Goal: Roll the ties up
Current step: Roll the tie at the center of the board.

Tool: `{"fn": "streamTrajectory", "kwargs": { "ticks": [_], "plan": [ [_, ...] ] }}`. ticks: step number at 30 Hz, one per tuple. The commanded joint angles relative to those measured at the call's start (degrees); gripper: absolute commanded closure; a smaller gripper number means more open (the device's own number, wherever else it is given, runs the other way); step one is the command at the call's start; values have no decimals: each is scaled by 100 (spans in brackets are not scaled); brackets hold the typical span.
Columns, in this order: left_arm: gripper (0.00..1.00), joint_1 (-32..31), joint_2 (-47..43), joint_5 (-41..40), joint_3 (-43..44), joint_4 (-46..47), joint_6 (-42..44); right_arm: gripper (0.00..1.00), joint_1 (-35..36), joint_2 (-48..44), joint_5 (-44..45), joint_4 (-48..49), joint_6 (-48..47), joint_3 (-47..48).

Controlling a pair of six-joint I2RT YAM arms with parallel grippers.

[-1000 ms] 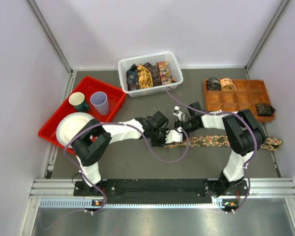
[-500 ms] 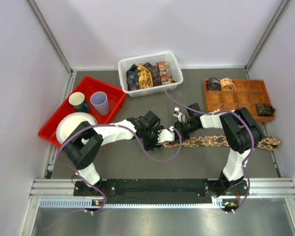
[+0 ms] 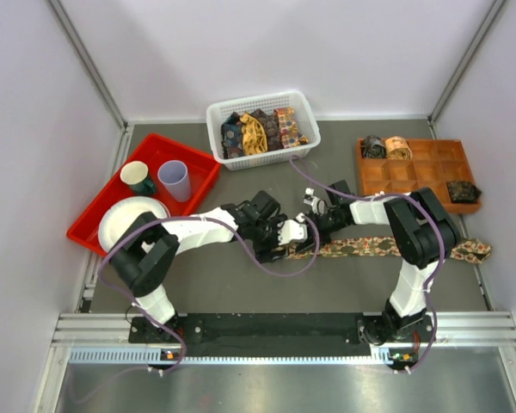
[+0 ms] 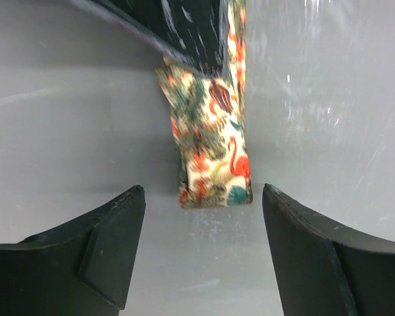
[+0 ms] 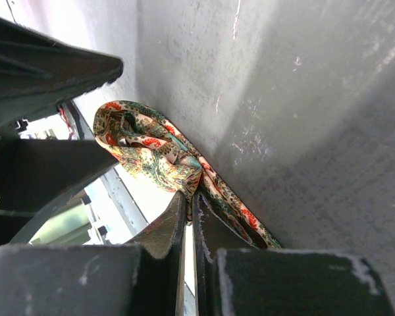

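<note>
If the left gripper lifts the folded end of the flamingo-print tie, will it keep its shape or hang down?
Probably it hangs limp: the tie bends back on itself softly at its end. It seems light and thin, lying flat along the table. The fold may slip open, since only the right gripper pinches it.

No legible text, label or number anywhere

Right arm (image 3: 417, 232) hides part of the tie (image 3: 370, 247).

Red tray (image 3: 202, 165) on the left holds a green mug (image 3: 137, 177), lilac cup (image 3: 175, 180) and white plate (image 3: 127, 225); white basket (image 3: 258, 100) far middle, orange divided box (image 3: 421, 172) far right.
</note>
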Motion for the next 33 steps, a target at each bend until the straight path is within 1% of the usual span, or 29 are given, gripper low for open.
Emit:
{"fn": "streamTrajectory", "kwargs": {
  "ticks": [1, 4, 6, 10, 15, 16, 17, 19, 20, 24, 25, 26, 27, 33],
  "plan": [
    [25, -13, 30, 311, 413, 177, -175, 100, 35, 26, 135, 146, -11, 47],
    [28, -13, 118, 267, 493, 247, -193, 100, 26, 17, 117, 146, 6, 21],
    [30, -13, 154, 406, 554, 230, -210, 100, 35, -9, 126, 137, 24, 12],
    [37, -4, 277, 425, 651, 273, -333, 100, 26, -18, 117, 155, 6, 21],
    [49, -4, 487, 408, 756, 212, -430, 100, 35, -9, 109, 128, 15, 21],
    [55, -4, 514, 381, 739, 221, -465, 100, 35, -18, 109, 111, 6, 21],
    [58, -4, 549, 355, 730, 212, -500, 100, 35, -35, 100, 102, 6, 21],
    [64, -4, 628, 293, 686, 134, -439, 96, 35, -71, 82, 67, -3, 21],
    [66, -4, 637, 302, 643, 133, -378, 88, 26, -88, 48, 49, -3, 29],
    [67, -4, 585, 372, 493, 124, -158, 71, 35, -237, -32, -100, -38, 134],
    [67, -4, 576, 390, 467, 116, -131, 69, 26, -325, -6, -118, -64, 152],
    [67, -4, 567, 407, 458, 98, -79, 64, 35, -360, 12, -135, -73, 178],
    [67, -4, 549, 407, 440, 107, -43, 61, 35, -369, 29, -161, -82, 240],
    [67, -4, 541, 407, 414, 72, 71, 59, 35, -203, 65, -188, -91, 442]
  ]
}}
